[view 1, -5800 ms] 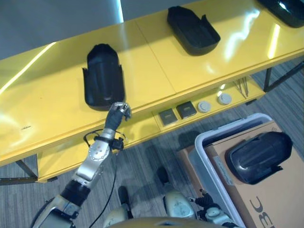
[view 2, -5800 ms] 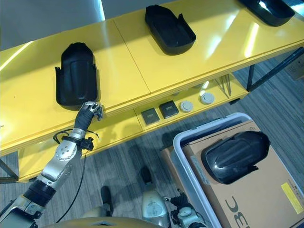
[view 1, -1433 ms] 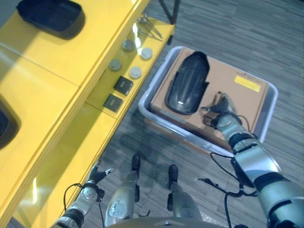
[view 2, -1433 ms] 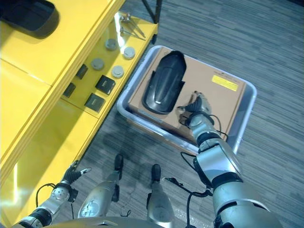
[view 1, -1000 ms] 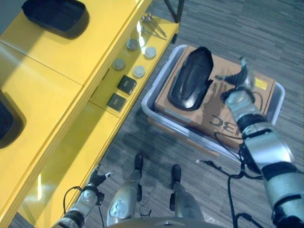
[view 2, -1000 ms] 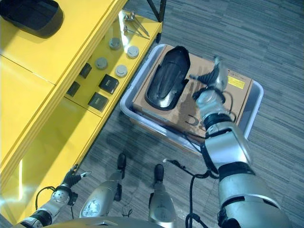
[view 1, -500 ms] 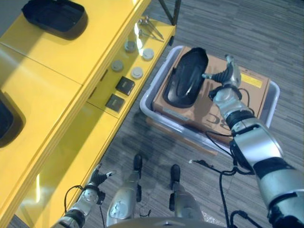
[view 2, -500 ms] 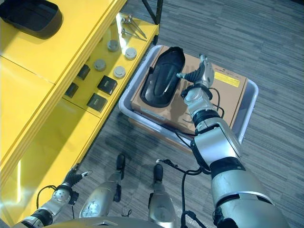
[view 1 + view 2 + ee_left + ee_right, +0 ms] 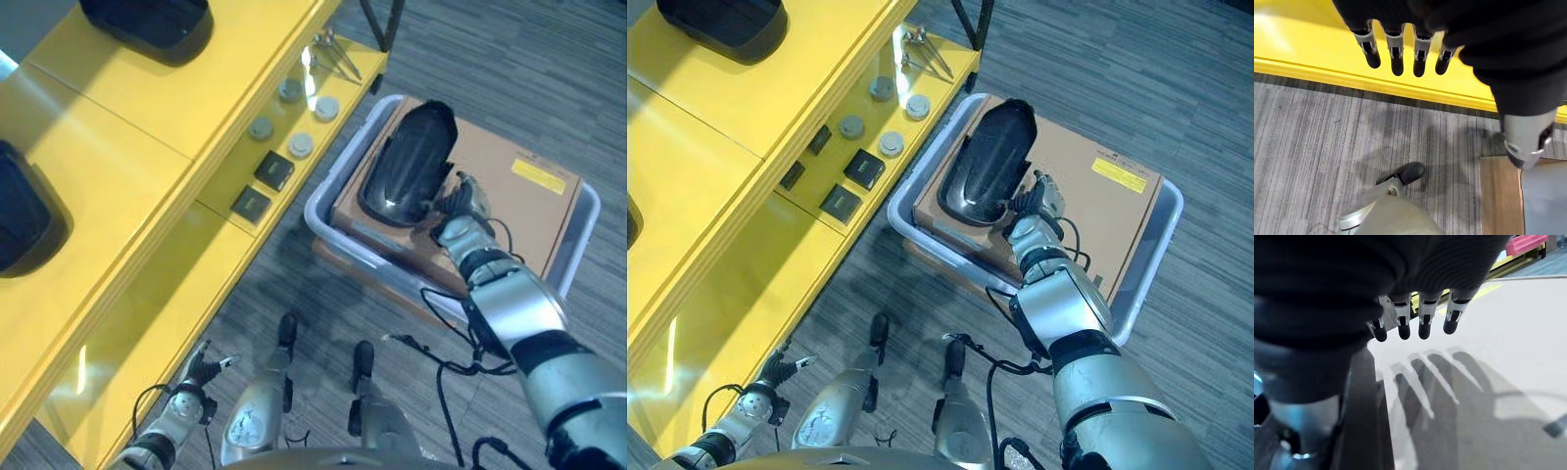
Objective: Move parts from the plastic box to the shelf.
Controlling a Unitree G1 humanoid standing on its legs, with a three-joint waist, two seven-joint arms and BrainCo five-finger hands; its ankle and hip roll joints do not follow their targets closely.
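Observation:
A glossy black part [image 9: 407,162] lies on a brown cardboard box [image 9: 1117,211] inside the grey plastic box [image 9: 896,211] on the floor. My right hand [image 9: 1038,201] is low over the cardboard at the part's near right edge. Its fingers [image 9: 1422,328] are straight and hold nothing, and the part's dark edge [image 9: 1361,406] runs beside the thumb. Whether the hand touches the part I cannot tell. My left hand [image 9: 201,372] hangs low by the yellow shelf [image 9: 147,127], with its fingers [image 9: 1396,58] straight and empty.
Two more black parts [image 9: 147,20] [image 9: 24,211] rest on the shelf's top board. The lower board carries dark square blocks [image 9: 274,169], round discs [image 9: 301,145] and thin metal tools [image 9: 338,54]. Striped grey carpet surrounds the box.
My right hand has moved up and across to the part's near right edge. The camera has shifted a little. The left hand has come down and opened.

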